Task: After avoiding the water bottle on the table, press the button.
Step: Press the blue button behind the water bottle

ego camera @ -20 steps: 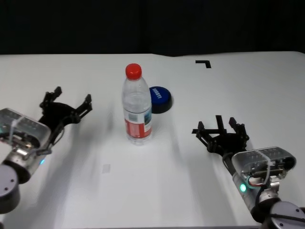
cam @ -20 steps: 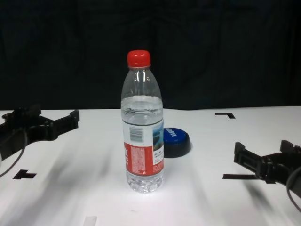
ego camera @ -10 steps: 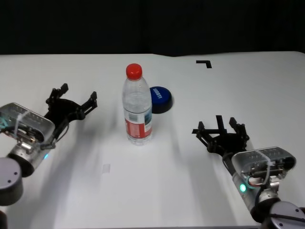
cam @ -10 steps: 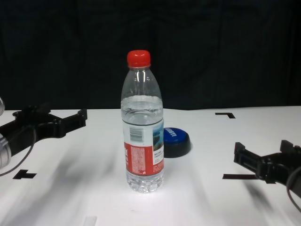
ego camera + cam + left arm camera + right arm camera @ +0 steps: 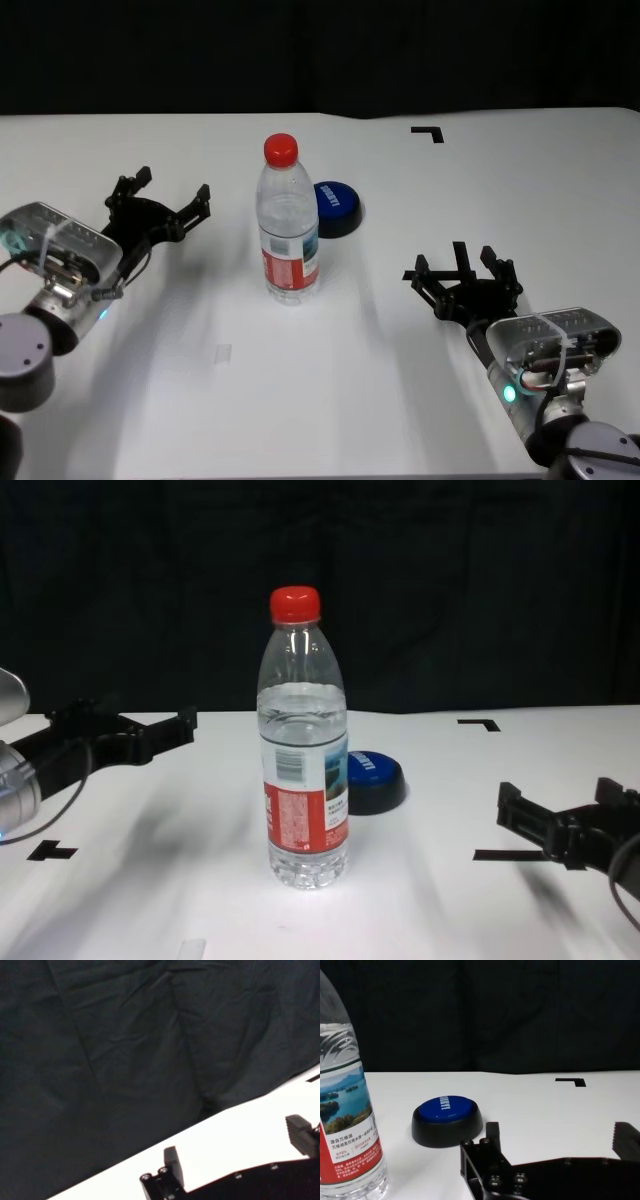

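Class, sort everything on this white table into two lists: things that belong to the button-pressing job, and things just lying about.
Belongs to the job:
- tall clear plastic water bottle with red cap, to be avoided
- low round blue button on dark base
- left end effector, open, left of the bottle
- right end effector, open, parked

Lying about:
- black tape corner mark
- small pale tape strip

We see the bottle (image 5: 288, 225) upright on the white tabletop (image 5: 330, 380), red cap on; the blue button (image 5: 336, 207) sits just behind it.
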### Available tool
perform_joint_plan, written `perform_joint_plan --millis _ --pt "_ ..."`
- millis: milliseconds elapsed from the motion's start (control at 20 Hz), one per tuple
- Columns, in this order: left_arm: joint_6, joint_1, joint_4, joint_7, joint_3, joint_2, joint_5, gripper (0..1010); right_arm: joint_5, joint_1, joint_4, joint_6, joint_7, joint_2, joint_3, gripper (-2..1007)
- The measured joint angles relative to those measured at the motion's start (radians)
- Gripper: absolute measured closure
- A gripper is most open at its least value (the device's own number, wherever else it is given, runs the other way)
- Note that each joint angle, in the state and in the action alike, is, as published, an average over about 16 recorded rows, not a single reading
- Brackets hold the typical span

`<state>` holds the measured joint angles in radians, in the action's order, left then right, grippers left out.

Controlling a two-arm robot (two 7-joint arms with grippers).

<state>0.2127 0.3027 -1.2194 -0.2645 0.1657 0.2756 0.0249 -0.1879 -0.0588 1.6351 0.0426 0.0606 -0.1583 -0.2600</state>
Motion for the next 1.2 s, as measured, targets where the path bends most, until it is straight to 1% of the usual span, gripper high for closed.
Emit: perform_joint_plan --millis 500,1200 --pt "0.026 0.062 0.075 -0.013 0.030 -0.010 0.001 7 0.000 0.000 0.000 0.000 0.000 0.000 0.000 3" --pt "0.054 0.125 0.156 -0.035 0.063 -0.026 -0.007 7 0.000 0.000 0.000 0.000 0.000 0.000 0.000 2"
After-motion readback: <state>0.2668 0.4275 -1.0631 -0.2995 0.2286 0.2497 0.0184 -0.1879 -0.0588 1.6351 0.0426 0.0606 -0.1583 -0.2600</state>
